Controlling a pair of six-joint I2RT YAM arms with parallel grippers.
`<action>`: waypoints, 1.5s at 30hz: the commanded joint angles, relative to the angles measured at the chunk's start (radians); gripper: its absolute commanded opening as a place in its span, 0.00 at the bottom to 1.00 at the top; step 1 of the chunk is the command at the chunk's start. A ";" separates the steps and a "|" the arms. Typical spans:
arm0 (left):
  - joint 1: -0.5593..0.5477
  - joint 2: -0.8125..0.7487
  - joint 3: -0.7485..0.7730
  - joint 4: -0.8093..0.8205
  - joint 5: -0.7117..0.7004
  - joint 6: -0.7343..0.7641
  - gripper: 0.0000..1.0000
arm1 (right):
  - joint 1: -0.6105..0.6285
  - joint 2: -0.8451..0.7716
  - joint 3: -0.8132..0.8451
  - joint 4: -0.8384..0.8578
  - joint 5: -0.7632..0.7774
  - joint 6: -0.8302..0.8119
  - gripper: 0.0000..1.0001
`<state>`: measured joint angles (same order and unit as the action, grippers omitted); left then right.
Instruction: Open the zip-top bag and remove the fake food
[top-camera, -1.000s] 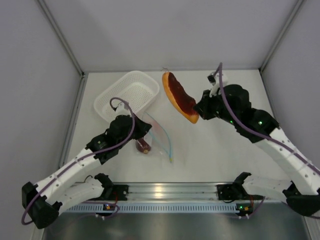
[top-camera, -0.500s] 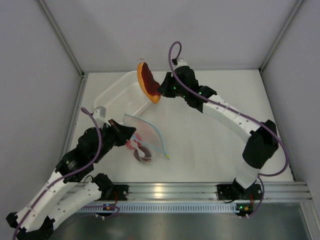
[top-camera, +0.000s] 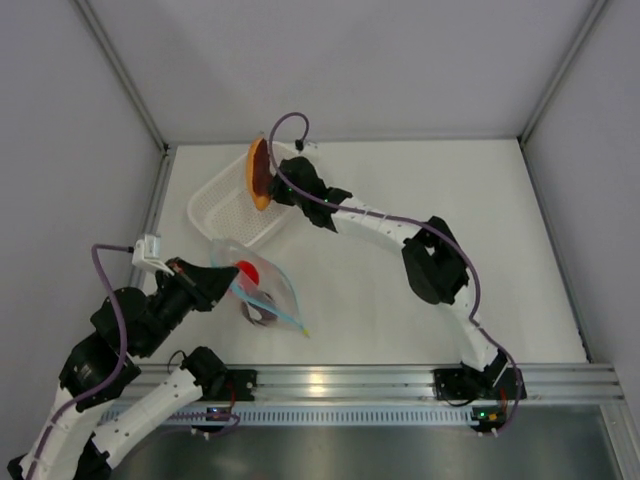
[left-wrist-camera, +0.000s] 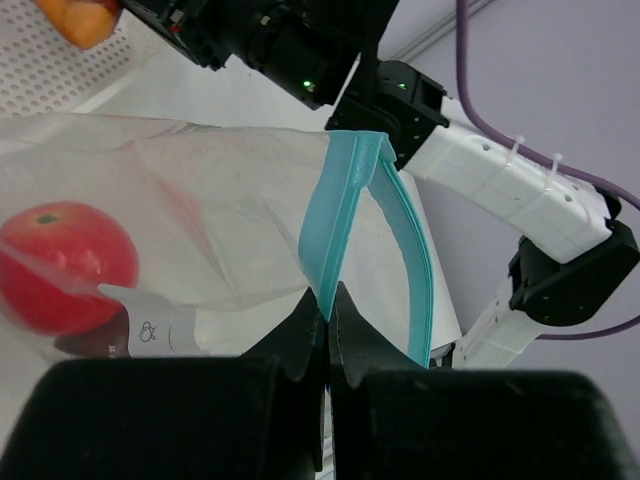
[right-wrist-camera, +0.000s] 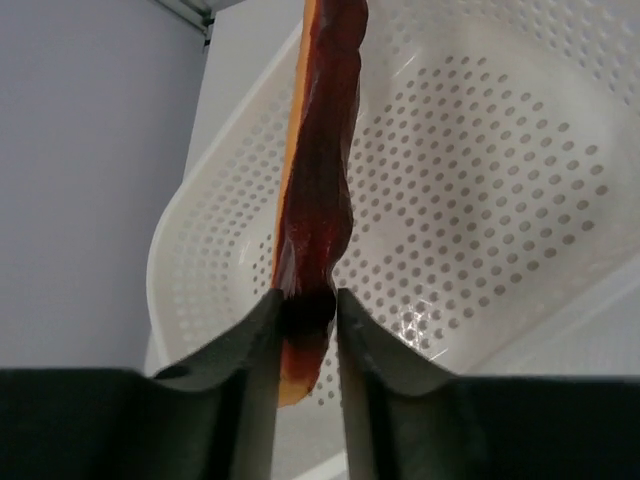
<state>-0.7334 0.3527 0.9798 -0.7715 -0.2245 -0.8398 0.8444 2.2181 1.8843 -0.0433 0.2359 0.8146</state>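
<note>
My left gripper (top-camera: 207, 281) is shut on the light blue zip strip (left-wrist-camera: 342, 215) of the clear zip-top bag (top-camera: 262, 296) and holds it off the table. The red tomato ball (top-camera: 248, 271) is inside the bag; it also shows in the left wrist view (left-wrist-camera: 66, 262). A dark brown piece (top-camera: 261, 310) sits low in the bag. My right gripper (top-camera: 268, 181) is shut on the orange crescent slice (top-camera: 258, 172) with a dark red face, held upright over the white perforated basket (top-camera: 222, 200). In the right wrist view the slice (right-wrist-camera: 318, 190) stands between my fingers (right-wrist-camera: 352, 330).
The white basket (right-wrist-camera: 520, 200) stands at the back left of the table. Grey walls enclose the table on three sides. The metal rail (top-camera: 330, 382) runs along the near edge.
My right arm has swung left, carrying the orange slice from mid-table to above the basket. My left arm has pulled back and left, lifting the bag by its strip.
</note>
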 joint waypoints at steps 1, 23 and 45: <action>0.003 -0.014 0.051 -0.044 0.016 0.021 0.00 | 0.062 0.049 0.137 0.146 0.094 -0.026 0.33; 0.005 0.147 0.030 0.043 0.016 -0.123 0.00 | -0.213 -0.873 -0.674 0.328 -0.502 -0.211 0.99; -0.142 0.781 0.114 0.465 0.106 -0.177 0.00 | -0.199 -1.548 -0.742 -0.633 -0.159 -0.462 0.99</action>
<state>-0.8444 1.0698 1.0294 -0.4225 -0.1402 -1.0409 0.6395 0.6144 1.0767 -0.4702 -0.0345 0.3985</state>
